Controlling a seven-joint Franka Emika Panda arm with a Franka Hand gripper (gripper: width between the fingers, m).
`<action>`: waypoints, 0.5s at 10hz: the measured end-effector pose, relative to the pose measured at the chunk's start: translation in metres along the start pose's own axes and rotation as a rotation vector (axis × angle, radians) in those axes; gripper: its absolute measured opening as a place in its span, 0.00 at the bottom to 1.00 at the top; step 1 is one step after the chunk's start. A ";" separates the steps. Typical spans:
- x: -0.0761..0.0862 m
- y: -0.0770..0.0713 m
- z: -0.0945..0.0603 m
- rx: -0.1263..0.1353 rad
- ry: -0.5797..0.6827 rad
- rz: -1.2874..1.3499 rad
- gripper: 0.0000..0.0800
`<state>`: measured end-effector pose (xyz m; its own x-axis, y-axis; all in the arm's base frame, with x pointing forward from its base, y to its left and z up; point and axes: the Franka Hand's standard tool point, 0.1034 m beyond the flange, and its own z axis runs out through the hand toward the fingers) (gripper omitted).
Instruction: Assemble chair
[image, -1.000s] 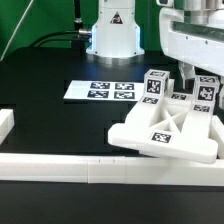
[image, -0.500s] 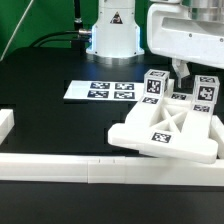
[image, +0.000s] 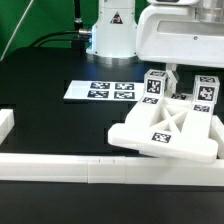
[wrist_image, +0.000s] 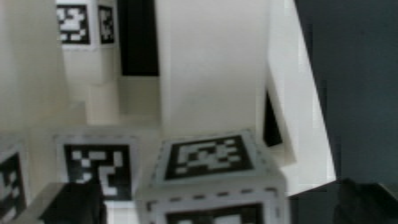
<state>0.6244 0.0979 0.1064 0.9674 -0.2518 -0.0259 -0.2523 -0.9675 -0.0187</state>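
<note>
The white arm reaches down from above over the chunky white plastic chair pieces (image: 168, 122) on the black bench (image: 50, 80). Its end effector (image: 172, 76) hangs just above an upright tagged block (image: 153, 86). The fingers (wrist_image: 68, 203) stand wide apart, holding nothing.

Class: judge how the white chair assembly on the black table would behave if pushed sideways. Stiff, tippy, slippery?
The chair looks chunky and solid, so probably stiff. Its broad low base suggests sliding rather than tipping. Smooth plastic on the table may slip easily.
</note>
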 end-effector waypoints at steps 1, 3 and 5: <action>0.000 0.000 0.001 -0.001 0.000 -0.092 0.81; 0.001 0.001 0.001 0.000 0.001 -0.201 0.81; 0.001 0.002 0.001 0.000 0.002 -0.184 0.49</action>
<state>0.6248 0.0959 0.1056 0.9973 -0.0707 -0.0202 -0.0711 -0.9972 -0.0230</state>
